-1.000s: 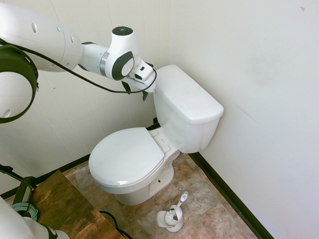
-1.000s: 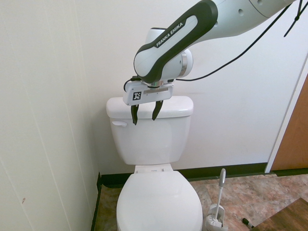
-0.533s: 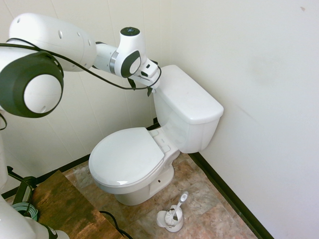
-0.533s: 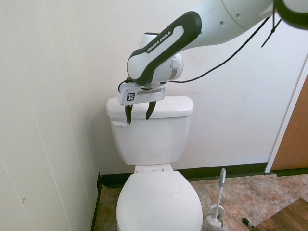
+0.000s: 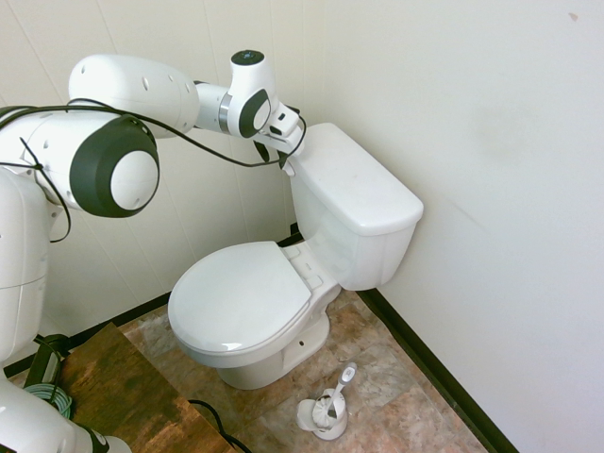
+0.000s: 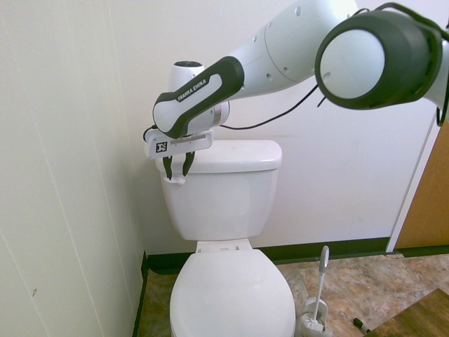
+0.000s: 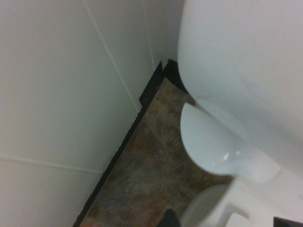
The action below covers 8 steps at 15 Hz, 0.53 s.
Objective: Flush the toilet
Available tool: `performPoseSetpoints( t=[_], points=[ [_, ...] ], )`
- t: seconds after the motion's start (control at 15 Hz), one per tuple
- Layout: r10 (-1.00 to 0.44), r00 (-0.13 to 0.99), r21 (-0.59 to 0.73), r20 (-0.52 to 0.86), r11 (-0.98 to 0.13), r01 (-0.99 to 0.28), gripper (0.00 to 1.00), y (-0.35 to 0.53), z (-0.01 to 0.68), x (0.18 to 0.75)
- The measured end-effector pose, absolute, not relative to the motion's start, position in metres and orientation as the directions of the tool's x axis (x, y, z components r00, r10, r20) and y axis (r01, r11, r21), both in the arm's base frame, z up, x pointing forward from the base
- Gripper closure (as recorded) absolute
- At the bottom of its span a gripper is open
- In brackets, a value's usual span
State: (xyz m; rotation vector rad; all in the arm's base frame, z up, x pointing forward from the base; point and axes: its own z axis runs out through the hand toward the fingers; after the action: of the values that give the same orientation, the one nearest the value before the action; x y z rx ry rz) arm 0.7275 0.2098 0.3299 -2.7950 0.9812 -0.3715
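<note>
Wall and Tank Make Narrow Place

In second exterior view, panelled wall (image 6: 63,182) closes the side at nine o'clock of gripper (image 6: 178,167). Toilet tank (image 6: 221,200) blocks at four o'clock. Below the flush lever (image 6: 175,180), at six o'clock, a free gap goes down between wall and tank.

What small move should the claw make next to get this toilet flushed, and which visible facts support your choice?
Probably a short push down on the flush lever: the claw is already at the front of the tank, its fingers apart right by the lever, and the wrist view shows the lever up close.
</note>
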Motion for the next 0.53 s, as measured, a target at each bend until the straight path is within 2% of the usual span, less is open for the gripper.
performPoseSetpoints(
  t=[0.53],
  points=[
    [-0.649, 0.737, -0.226, 0.191, -0.759, -0.610, 1.00, 0.218, 0.320, 0.757]
  ],
)
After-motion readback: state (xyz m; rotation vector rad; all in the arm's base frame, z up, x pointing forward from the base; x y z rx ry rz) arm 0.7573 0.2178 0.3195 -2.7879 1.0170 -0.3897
